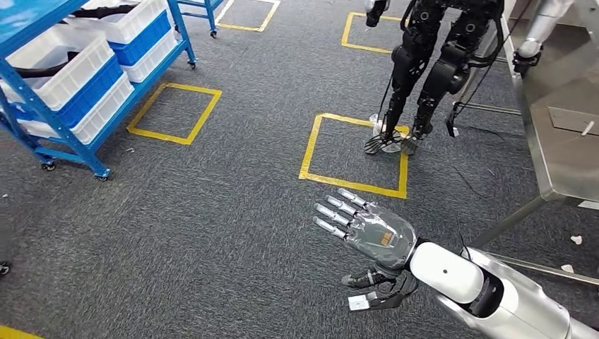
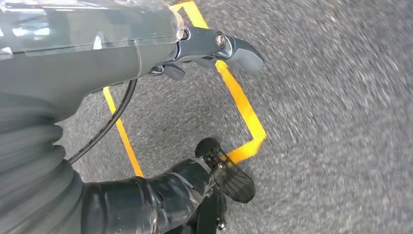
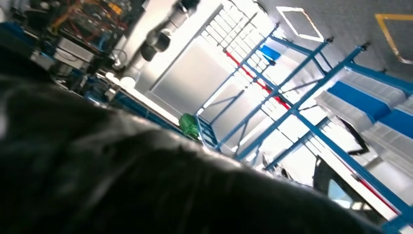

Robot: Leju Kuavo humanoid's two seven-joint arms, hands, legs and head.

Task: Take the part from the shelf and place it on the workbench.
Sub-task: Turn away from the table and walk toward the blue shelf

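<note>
A: Left, head view: the shelf [image 1: 85, 85], a blue frame on castors, carries white and blue bins [image 1: 67, 70]. Dark curved pieces lie in the upper bins; these are probably the part, though they are too small to identify with certainty.

B: And the floor markings?

A: A yellow square [image 1: 174, 113] lies just beside the shelf; a second one [image 1: 353, 152] lies mid-floor, where another robot [image 1: 431, 63] stands on its far edge.

B: The right hand?

A: The right hand [image 1: 371, 236] hovers over bare carpet, palm down, fingers straight and spread, holding nothing. It is well apart from the shelf.

B: The left hand?

A: In the left wrist view the left hand [image 2: 214, 46] points at the floor beside yellow tape; the thumb is extended, but whether the fingers are spread or curled cannot be told. Nothing visible is in its grasp.

B: Far right?

A: The workbench [image 1: 565, 141], bare steel, stands well apart from the shelf.

B: The step in hand?

A: Judged as the approach. It calls for turning towards the shelf, stopping squarely before it, and keeping the fingers spread until they surround the part.
</note>
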